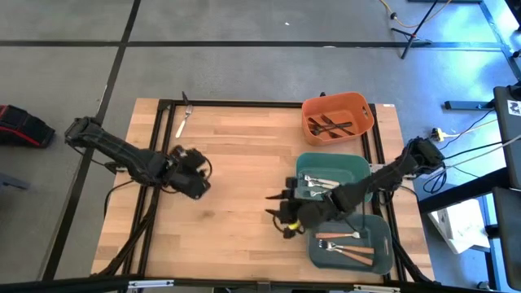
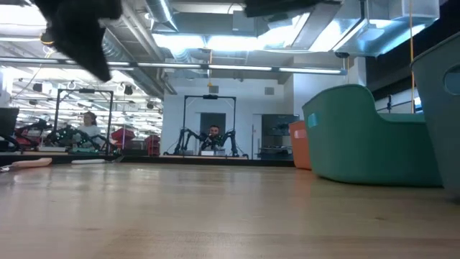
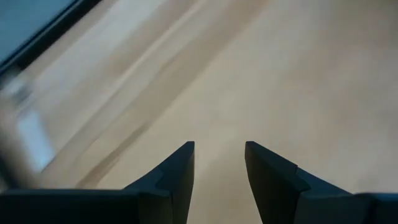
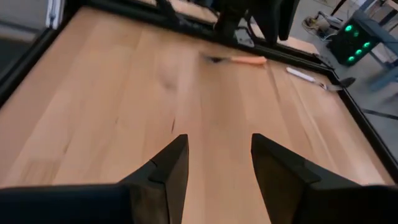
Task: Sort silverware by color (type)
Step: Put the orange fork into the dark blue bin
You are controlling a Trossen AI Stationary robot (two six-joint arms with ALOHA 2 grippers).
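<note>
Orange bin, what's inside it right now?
The orange bin holds a few dark forks lying crossed on its floor. Their exact count is unclear because they overlap, and the bin's walls could hide anything tucked along the edges.

smooth wooden table (image 1: 244, 163), matt plastic bins (image 1: 335, 118)

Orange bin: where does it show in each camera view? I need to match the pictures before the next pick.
High view: orange bin at upper right, on a table corner, with dark forks inside.
Low view: an orange sliver right of centre, mostly hidden behind the teal bin.
Left wrist view: not in it.
Right wrist view: not in it.
Shared landmark: the teal bin, next to the orange bin in both the high and low views.
</note>
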